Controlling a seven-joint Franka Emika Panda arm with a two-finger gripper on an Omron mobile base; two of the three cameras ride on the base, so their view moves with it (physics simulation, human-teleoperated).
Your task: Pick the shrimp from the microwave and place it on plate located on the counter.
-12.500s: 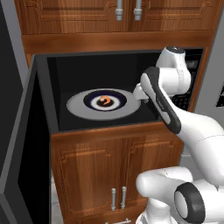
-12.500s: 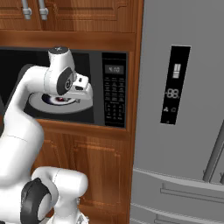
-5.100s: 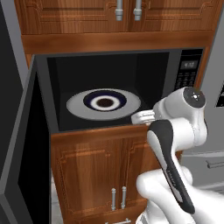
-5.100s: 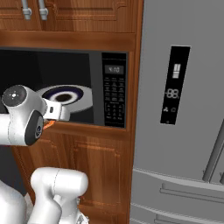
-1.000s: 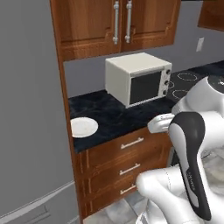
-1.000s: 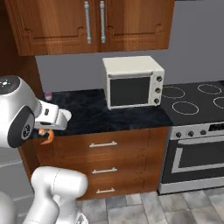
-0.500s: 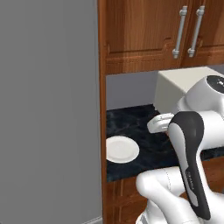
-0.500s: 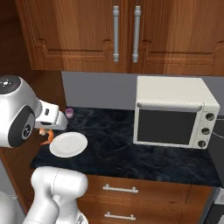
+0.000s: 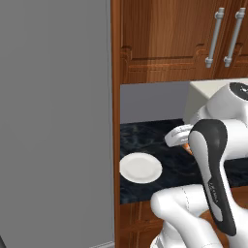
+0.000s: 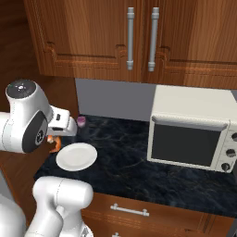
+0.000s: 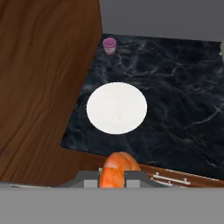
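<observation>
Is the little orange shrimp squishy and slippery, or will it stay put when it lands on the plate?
The shrimp looks small and probably light. Its glossy, rounded back suggests it may be slippery in the pincer. Curled, it might rock slightly on the flat white plate, but probably won't roll far.

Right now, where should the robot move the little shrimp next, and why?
Probably forward a bit, until it is over the plate. The hand holds the shrimp near the front edge of the counter, short of the plate, so letting go now would likely miss it.

No legible text or labels anywhere
</observation>
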